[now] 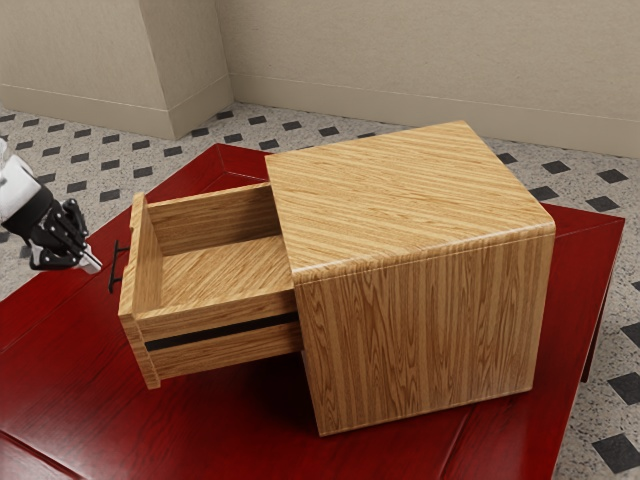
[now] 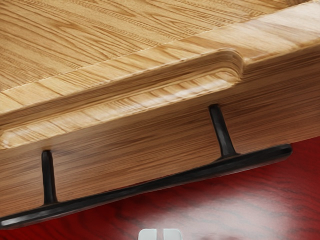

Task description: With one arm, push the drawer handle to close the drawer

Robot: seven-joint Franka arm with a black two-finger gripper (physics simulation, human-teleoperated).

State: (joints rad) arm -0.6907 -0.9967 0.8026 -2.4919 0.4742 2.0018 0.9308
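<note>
At the exterior view's left, my gripper [image 1: 92, 263] has its fingers together, a short gap from the drawer's black handle [image 1: 116, 268]. The wooden drawer [image 1: 128, 262] is pulled well out of its cabinet [image 1: 420, 330]. In the wrist view the handle [image 2: 145, 189] is a long black bar on two posts, fixed to the drawer front [image 2: 135, 160]. The paired light tips of my gripper [image 2: 160, 234] are close beside the bar, with nothing held between them.
A red table [image 1: 70, 400] carries the cabinet, and its surface extends in front of the drawer. Beige walls [image 1: 400, 70] stand behind, above a speckled floor with dark diamonds [image 1: 100, 160]. The drawer's side wall [image 1: 220, 305] juts out from the cabinet.
</note>
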